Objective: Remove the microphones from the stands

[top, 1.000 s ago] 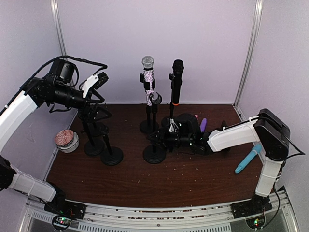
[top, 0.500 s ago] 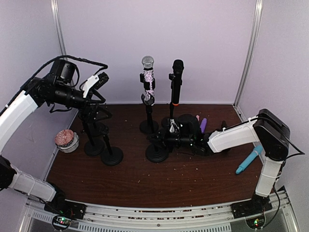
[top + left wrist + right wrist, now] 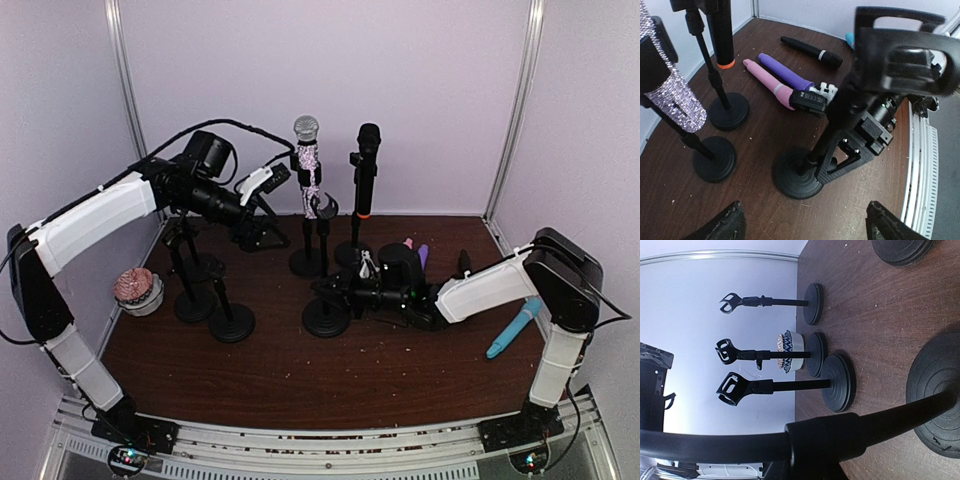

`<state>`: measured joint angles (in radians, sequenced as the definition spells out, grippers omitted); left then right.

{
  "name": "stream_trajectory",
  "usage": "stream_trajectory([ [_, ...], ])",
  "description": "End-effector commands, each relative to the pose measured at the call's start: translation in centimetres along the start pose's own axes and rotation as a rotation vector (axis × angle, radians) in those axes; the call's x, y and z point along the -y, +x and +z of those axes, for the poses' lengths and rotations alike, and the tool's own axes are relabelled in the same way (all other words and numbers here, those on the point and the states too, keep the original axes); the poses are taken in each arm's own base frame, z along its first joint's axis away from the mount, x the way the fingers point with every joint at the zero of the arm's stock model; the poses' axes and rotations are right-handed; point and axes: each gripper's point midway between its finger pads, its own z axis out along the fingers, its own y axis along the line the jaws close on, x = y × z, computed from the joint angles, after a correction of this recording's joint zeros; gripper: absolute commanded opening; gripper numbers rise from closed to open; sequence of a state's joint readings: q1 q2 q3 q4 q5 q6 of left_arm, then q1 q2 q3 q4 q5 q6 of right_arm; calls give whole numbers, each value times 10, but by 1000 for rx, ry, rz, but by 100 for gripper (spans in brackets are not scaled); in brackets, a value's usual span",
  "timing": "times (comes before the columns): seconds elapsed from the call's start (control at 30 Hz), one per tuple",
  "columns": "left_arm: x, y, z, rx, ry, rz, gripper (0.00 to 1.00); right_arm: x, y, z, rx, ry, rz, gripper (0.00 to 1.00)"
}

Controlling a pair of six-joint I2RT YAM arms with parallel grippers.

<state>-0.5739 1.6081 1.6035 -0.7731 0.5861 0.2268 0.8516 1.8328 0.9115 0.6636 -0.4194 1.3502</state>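
A silver glitter microphone (image 3: 308, 165) stands upright in a clip on a black stand; it also shows at the left of the left wrist view (image 3: 671, 95). A black microphone with an orange ring (image 3: 366, 172) stands in the stand beside it. My left gripper (image 3: 268, 182) is open and empty, in the air just left of the glitter microphone, apart from it. Its fingertips (image 3: 732, 225) frame the table below. My right gripper (image 3: 340, 292) lies low and is shut on the pole (image 3: 815, 442) of an empty stand (image 3: 326, 318).
Three empty stands (image 3: 215, 300) and a patterned bowl (image 3: 137, 290) are at the left. Pink (image 3: 770, 82), purple (image 3: 785, 72) and black (image 3: 812, 50) microphones lie on the table behind my right arm. A blue microphone (image 3: 514, 330) lies at the right.
My left arm has swung right from above the empty stands to beside the glitter microphone. My right gripper stays on the stand's pole.
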Motion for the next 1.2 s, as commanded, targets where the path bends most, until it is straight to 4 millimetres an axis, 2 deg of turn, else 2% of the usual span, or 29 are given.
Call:
stream_trajectory([
  [0.0,-4,-33,17,90,19,26,83,66,13,-12,-23,229,6,0],
  [0.1,-2,-45,28,132,60,11,70,77,15,-16,-33,281,-8,0],
  [0.2,5,-53,39,152,128,8,39,84,17,-19,-40,321,-19,0],
  [0.27,7,-56,44,159,156,0,25,87,17,-20,-46,343,-27,0],
  [0.47,15,-59,47,177,195,4,24,93,18,-25,-67,438,-67,0],
  [0.77,22,-48,57,154,195,-23,24,93,9,-27,-87,576,-143,0],
  [0.93,27,-45,66,151,193,-42,24,102,7,-30,-88,633,-145,0],
  [1.17,26,-45,76,151,179,-60,24,104,2,-38,-78,708,-170,0],
])
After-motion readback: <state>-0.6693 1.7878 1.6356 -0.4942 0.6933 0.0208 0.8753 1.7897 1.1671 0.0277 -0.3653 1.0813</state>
